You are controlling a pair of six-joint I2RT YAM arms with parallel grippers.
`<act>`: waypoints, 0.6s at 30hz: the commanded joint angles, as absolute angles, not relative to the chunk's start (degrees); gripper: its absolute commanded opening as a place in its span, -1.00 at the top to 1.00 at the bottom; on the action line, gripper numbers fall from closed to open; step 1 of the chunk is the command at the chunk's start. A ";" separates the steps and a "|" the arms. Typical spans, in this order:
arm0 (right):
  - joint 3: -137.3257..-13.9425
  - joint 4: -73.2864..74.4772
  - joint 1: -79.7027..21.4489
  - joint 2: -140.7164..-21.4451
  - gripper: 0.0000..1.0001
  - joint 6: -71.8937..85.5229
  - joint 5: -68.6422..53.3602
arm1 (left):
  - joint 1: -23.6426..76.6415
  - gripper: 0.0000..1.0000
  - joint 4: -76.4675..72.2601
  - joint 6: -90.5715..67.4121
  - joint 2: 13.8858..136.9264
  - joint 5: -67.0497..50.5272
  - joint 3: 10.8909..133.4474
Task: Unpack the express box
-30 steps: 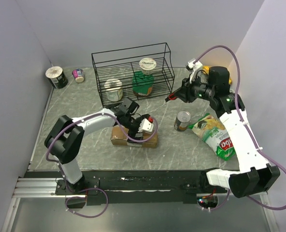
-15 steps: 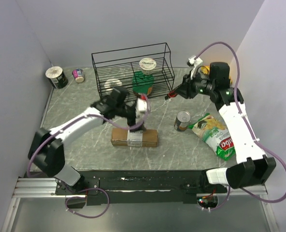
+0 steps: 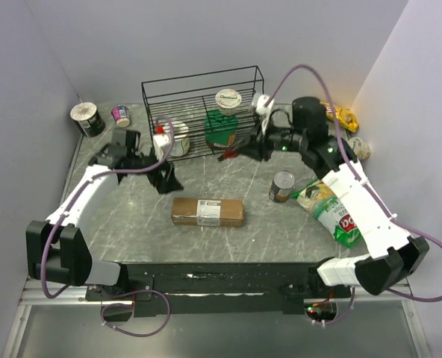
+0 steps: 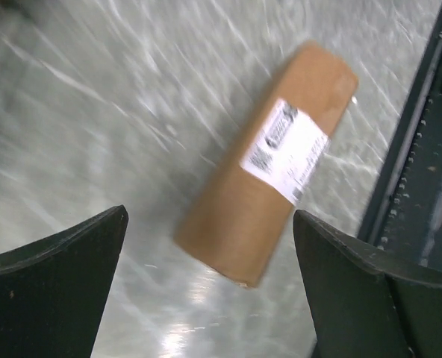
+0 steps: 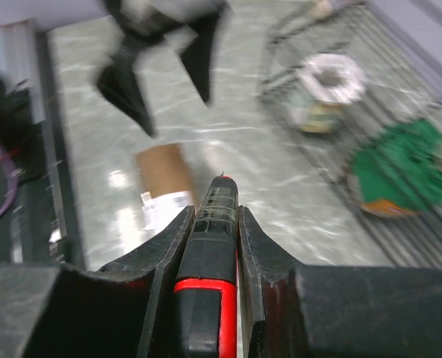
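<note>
Express box (image 3: 207, 212) is lying flat on the grey table (image 3: 116, 224), white label up, front-center btw the two arms, and it looks shut. Nothing's touching it.

Left gripper (image 3: 166, 179) hangs just behind-left of the box. Its jaws are spread wide w/ nothing in them, and on the wrist cam the box sits in the gap, down on the table.

Right gripper (image 5: 215, 216) is up in front of the wire rack (image 3: 206, 112). Its jaws are narrow, clamped on a black/red tool (image 5: 213, 246) w/ the tip aimed out over the box.

A tin can (image 3: 282, 186) and a chip bag (image 3: 333, 212) sit right of the box, well apart from it.
</note>
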State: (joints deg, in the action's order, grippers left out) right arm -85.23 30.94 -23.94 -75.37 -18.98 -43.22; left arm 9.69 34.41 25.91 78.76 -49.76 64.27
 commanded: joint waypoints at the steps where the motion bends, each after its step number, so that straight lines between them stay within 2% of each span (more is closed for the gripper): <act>1: -81.40 24.97 -30.29 -70.76 1.00 -21.18 -41.41 | 9.41 -0.98 19.44 17.59 76.38 -52.55 54.60; 5: -79.28 21.02 -36.55 -71.10 1.00 -21.98 -36.12 | 8.09 -0.98 12.66 13.28 78.83 -53.34 52.38; 11: -88.84 30.22 -38.76 -79.44 1.00 -21.10 -43.76 | 8.17 -0.91 16.78 17.66 83.58 -58.44 53.52; 14: -92.37 30.51 -40.07 -83.23 1.00 -14.69 -38.86 | 9.58 -0.88 19.15 19.86 86.13 -55.02 53.88; 18: -88.27 24.46 -44.02 -81.31 1.00 -19.77 -36.14 | 9.58 -0.83 24.25 25.22 89.20 -56.87 55.02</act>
State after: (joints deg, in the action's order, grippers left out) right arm -89.30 30.11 -40.01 -84.07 -18.06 -39.11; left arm 9.28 20.16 19.79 87.31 -54.02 52.18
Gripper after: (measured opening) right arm 0.311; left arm 0.927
